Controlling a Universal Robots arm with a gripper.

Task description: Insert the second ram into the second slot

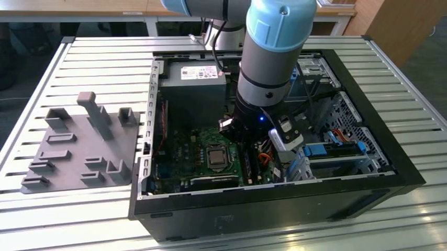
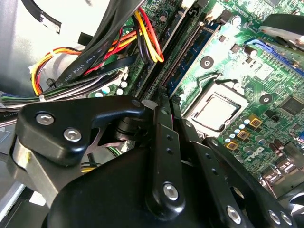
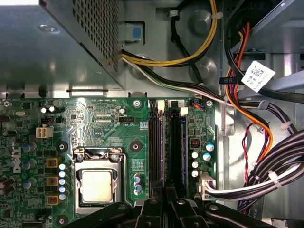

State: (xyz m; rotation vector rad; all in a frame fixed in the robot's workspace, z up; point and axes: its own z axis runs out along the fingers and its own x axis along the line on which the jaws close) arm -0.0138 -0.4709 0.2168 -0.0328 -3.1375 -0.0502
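Observation:
My gripper (image 1: 243,138) reaches down into the open computer case (image 1: 377,157), over the green motherboard (image 1: 188,151). In both wrist views its black fingers (image 3: 156,206) are pressed together, and the gripper (image 3: 165,192) (image 2: 165,102) is shut over the near end of two long parallel memory slots. One slot is black (image 3: 154,147) (image 2: 173,52), the other has a blue edge (image 3: 175,147) (image 2: 194,54). A dark strip fills the blue-edged slot. I cannot tell whether that strip is the second ram, so the second ram is hidden from me.
The processor socket (image 3: 97,185) (image 2: 216,109) lies beside the slots. The power supply box (image 1: 199,78) (image 3: 57,42) stands beyond them. Cable bundles (image 3: 247,123) (image 2: 95,57) hang close on the other side. Drive bays with blue latches (image 1: 328,149) fill the case's right. A grey fixture plate (image 1: 80,146) lies outside.

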